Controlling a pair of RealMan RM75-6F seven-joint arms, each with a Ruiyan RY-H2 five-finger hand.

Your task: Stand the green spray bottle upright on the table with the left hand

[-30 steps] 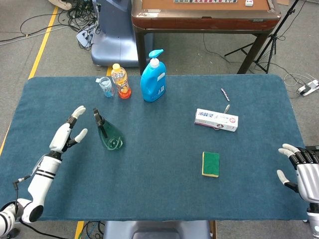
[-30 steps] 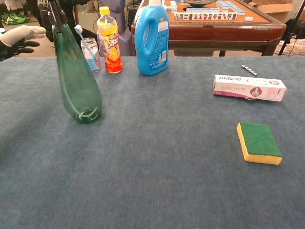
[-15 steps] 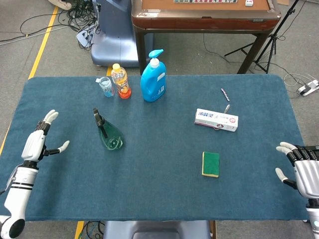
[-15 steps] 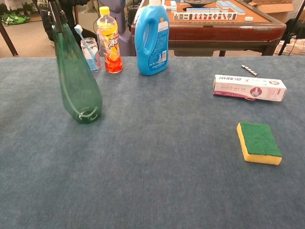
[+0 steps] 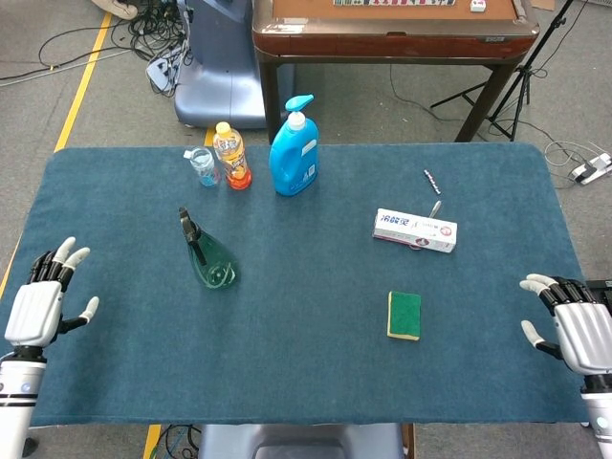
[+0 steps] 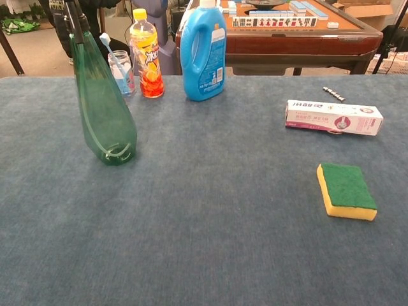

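Observation:
The green spray bottle [image 5: 208, 254] stands upright on the blue table [image 5: 306, 354], left of the middle, with its black trigger head on top. In the chest view the green spray bottle [image 6: 102, 108] rises at the far left with nothing touching it. My left hand [image 5: 40, 303] hovers at the table's left edge, well away from the bottle, fingers spread and empty. My right hand [image 5: 574, 325] sits at the right edge, also spread and empty. Neither hand shows in the chest view.
At the back stand a small clear jar [image 5: 203, 165], an orange drink bottle [image 5: 231, 155] and a blue detergent bottle [image 5: 294, 151]. A toothpaste box [image 5: 414, 229] and a green-yellow sponge [image 5: 404, 316] lie on the right. A wooden table [image 5: 392, 29] stands behind.
My left hand has drawn back from beside the bottle to the table's left edge, leaving the chest view. The bottle has stayed upright and still. The right hand has barely shifted.

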